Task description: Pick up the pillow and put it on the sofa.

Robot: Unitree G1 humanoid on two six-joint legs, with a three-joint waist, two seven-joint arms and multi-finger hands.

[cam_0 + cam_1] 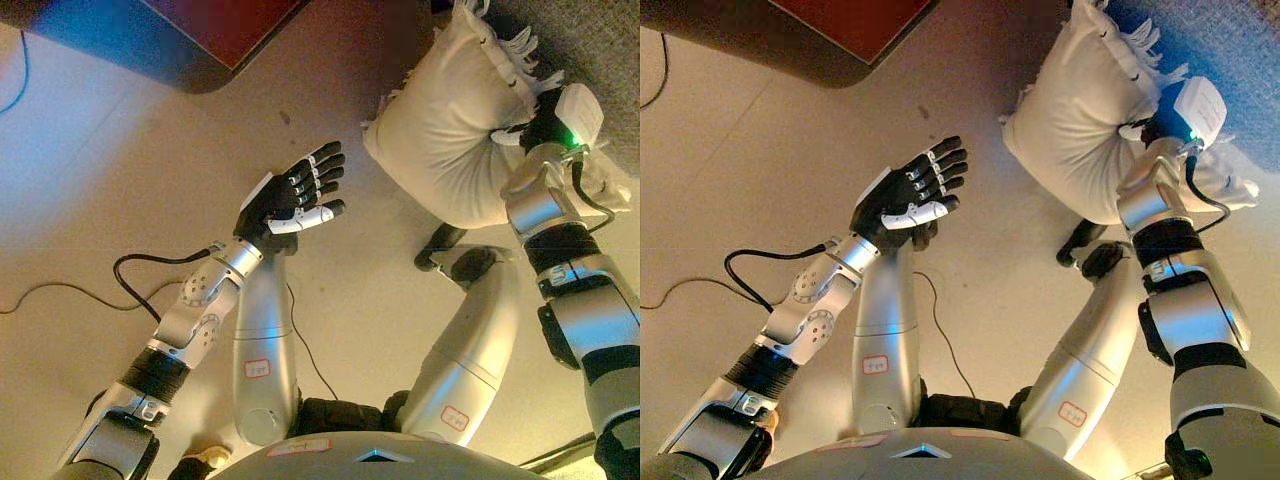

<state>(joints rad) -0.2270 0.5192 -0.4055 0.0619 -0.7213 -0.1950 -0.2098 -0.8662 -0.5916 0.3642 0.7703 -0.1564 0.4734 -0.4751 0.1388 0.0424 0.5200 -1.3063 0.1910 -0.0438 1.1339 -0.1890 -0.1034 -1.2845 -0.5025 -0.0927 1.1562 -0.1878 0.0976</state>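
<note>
The left hand (296, 198) hangs over the floor (120, 180) near centre, palm up, fingers straight and spread, holding nothing. At about two o'clock from it, well apart, the cream pillow (450, 130) is off the floor, pinched at its right side by the right hand (540, 125). Beyond, at one o'clock, lies the grey sofa (590, 50), the pillow's far edge against it.

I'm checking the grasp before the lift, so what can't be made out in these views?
- Right hand: its fingers are buried in the pillow in both views, so the grip cannot be judged.
- Pillow: its top is cut off by the upper edge.
- Sofa: only a grey corner shows at upper right; the seat is out of view.
- Dark red furniture: cut off by the top edge.
- Left hand: open, empty, fully visible.
</note>
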